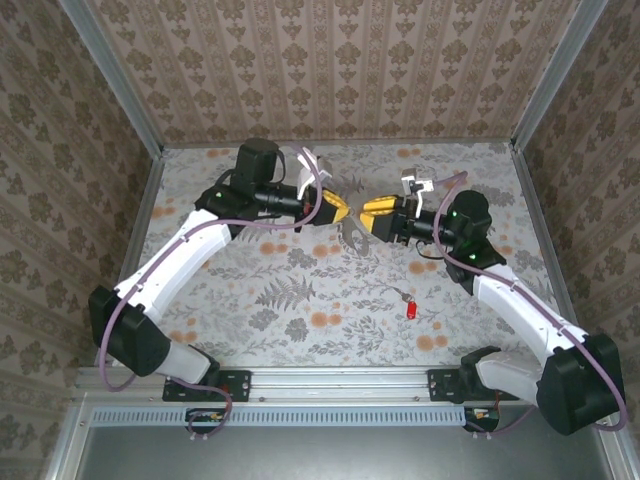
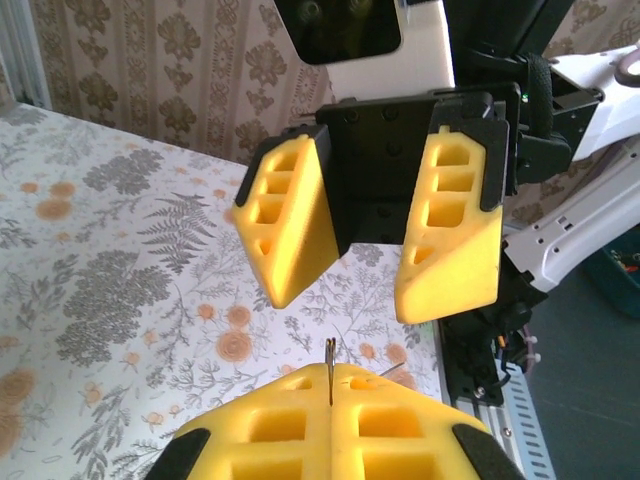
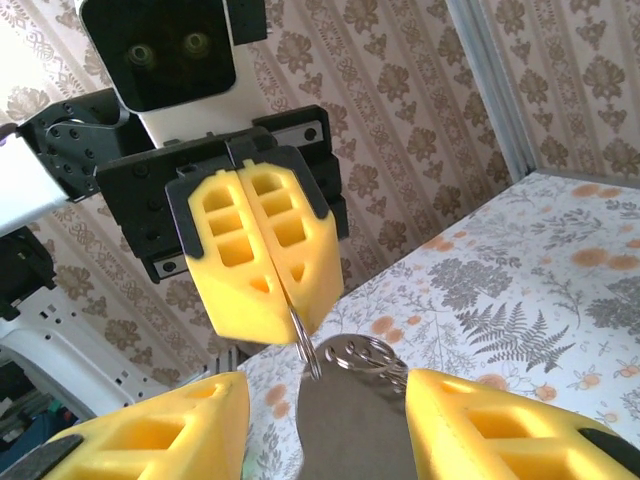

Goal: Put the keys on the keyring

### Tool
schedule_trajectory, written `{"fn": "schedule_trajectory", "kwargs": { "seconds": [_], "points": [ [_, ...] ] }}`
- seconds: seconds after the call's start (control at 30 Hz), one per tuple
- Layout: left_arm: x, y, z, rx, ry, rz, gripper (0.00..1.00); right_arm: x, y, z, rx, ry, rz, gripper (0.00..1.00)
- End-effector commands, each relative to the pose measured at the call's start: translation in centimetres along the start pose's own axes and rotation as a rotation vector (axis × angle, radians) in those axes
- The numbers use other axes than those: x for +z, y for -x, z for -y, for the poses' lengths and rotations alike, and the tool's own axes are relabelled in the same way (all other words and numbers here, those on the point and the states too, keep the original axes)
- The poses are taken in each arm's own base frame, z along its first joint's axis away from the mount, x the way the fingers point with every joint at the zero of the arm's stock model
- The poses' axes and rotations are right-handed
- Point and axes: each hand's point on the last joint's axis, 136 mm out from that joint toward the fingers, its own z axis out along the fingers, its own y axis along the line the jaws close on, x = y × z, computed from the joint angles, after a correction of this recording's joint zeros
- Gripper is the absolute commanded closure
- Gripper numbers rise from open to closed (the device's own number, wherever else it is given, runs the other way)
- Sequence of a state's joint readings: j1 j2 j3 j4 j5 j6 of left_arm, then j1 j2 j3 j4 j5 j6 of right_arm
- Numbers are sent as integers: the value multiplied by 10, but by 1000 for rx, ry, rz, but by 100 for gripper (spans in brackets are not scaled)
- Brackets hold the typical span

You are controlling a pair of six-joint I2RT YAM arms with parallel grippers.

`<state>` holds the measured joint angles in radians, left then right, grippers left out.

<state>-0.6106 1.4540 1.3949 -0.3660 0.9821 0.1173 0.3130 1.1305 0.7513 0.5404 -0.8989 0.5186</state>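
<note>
The keyring point(image 3: 350, 440) hangs lengthwise from the left gripper point(image 3: 288, 308), pinched tight at its top; the right gripper point(image 3: 325, 385) flanks it, jaws spread.

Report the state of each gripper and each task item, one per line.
left gripper: shut, pinching the keyring's wire loop above the table.
right gripper: open, one finger on either side of the keyring.
keyring: hanging from the left gripper, with no key threaded on it.
keys: lying on the table, apart from both grippers, not yet on the keyring.
</note>
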Motion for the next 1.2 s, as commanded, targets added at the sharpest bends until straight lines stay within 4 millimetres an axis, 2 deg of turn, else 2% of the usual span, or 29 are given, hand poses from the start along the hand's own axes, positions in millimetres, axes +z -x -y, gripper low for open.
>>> {"fn": "schedule_trajectory", "kwargs": {
  "seconds": [0.0,0.17,0.27,0.47,0.63,0.7,0.77,0.87,0.9,1.0,1.17],
  "points": [
    [-1,13,15,57,-58,17,100,6,10,-15,-56,59,-5,53],
    [0,14,17,59,-70,17,100,13,9,-14,-53,69,-19,56],
    [0,14,17,63,-73,17,100,16,7,-13,-51,71,-26,61],
    [1,14,18,65,-78,19,100,16,4,-13,-49,71,-33,75],
    [3,16,18,65,-82,21,100,15,5,-13,-56,69,-29,100],
    [3,17,14,60,-53,29,100,15,6,-11,-61,58,-19,100],
    [-1,23,2,57,38,68,81,13,10,-8,-70,35,6,100],
    [-20,38,-17,33,186,201,60,11,18,-5,-82,9,51,100],
    [-27,43,-20,24,215,246,56,10,21,-5,-87,4,66,100],
    [-39,49,-24,1,269,321,52,7,32,-6,-108,-5,127,100],
    [-44,47,-28,-57,295,402,51,1,53,-6,-122,-25,258,100]
  ]
}}
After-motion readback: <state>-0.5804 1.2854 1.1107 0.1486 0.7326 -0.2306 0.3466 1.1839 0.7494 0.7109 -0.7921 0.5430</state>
